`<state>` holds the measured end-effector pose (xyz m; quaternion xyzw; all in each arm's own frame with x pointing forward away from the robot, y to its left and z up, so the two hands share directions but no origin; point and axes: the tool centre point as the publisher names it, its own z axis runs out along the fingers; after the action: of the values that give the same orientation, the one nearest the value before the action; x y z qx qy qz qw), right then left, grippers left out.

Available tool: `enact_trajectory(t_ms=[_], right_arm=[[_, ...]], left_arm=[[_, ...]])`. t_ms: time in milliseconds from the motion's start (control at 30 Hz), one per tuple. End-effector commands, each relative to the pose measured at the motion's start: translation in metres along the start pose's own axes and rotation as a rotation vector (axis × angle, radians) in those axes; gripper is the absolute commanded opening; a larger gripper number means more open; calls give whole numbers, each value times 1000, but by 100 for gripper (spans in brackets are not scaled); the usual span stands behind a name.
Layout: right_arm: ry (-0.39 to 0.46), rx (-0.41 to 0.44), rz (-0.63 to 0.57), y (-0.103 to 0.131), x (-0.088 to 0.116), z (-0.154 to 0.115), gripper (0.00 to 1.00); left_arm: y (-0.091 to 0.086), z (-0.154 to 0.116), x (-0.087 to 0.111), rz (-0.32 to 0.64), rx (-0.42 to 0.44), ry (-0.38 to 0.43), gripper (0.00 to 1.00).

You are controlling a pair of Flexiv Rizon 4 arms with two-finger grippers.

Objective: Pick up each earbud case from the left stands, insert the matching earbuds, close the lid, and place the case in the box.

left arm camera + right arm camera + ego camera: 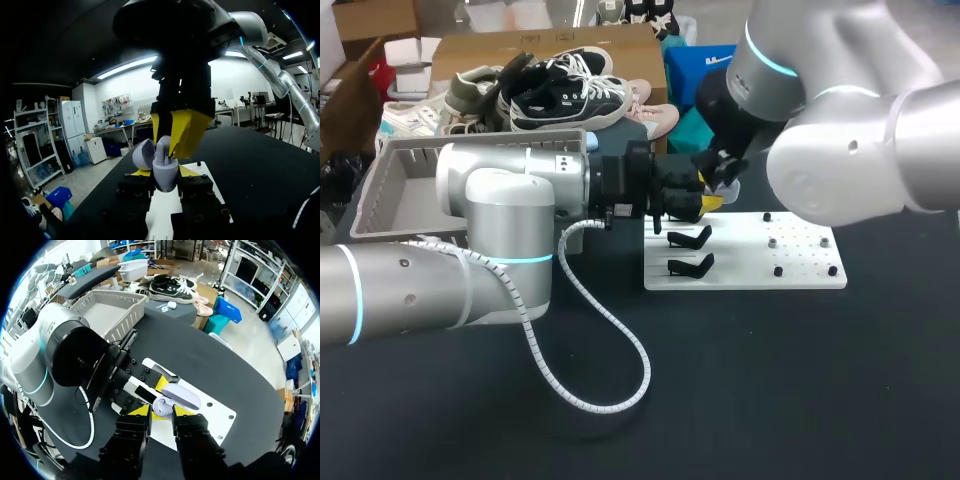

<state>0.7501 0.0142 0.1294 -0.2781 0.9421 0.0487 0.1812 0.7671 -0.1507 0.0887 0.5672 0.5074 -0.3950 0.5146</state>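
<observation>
While the left gripper (pixel 164 173) clamps it, note the earbud case (pixel 166 181) first: small, pale lilac, glossy hard plastic. Judged light and stiff but slick, likely to squirt out of a shallow pinch. The hinged lid (pixel 142 152) stands open and looks like the weak part. Best hold is across the body's two sides, low down, clear of hinge and lid. That is where the left's yellow tips sit, one on each side, narrowed to the body's width, with the case mouth turned toward the other arm.

Right gripper (pixel 161 411) is just beyond, directly over that mouth. Its fingers are drawn to a slim gap and pinch a white earbud (pixel 162 148) from two sides. The earbud's lower end is at or just inside the case's well; whether it is seated cannot be told. Judged tiny, smooth and easily cocked sideways, so it wants a straight, gentle push.

In the head view both grippers meet just above frame centre, over the left end of the white stand board (pixel 800 262), which lies right of centre. Two black stands (pixel 690 237) show there, nothing on either.

Farthest, at upper left behind the left arm, is the grey basket (pixel 380 190), apparently the drop-off box.
</observation>
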Motion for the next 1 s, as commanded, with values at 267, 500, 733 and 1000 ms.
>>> enact_trajectory(t_ms=[267,500,733,1000], right_arm=[[-14,19,22,-1,3,-11,25],[-77,28,55,-10,-11,-28,25],[-120,42,106,-28,-35,-28,29],[-124,46,145,-41,-49,-10,29]], left_arm=[[-1,0,0,1,-3,-1,0],[-1,0,0,1,-3,-1,0],[-1,0,0,1,-3,-1,0],[-1,0,0,1,-3,-1,0]])
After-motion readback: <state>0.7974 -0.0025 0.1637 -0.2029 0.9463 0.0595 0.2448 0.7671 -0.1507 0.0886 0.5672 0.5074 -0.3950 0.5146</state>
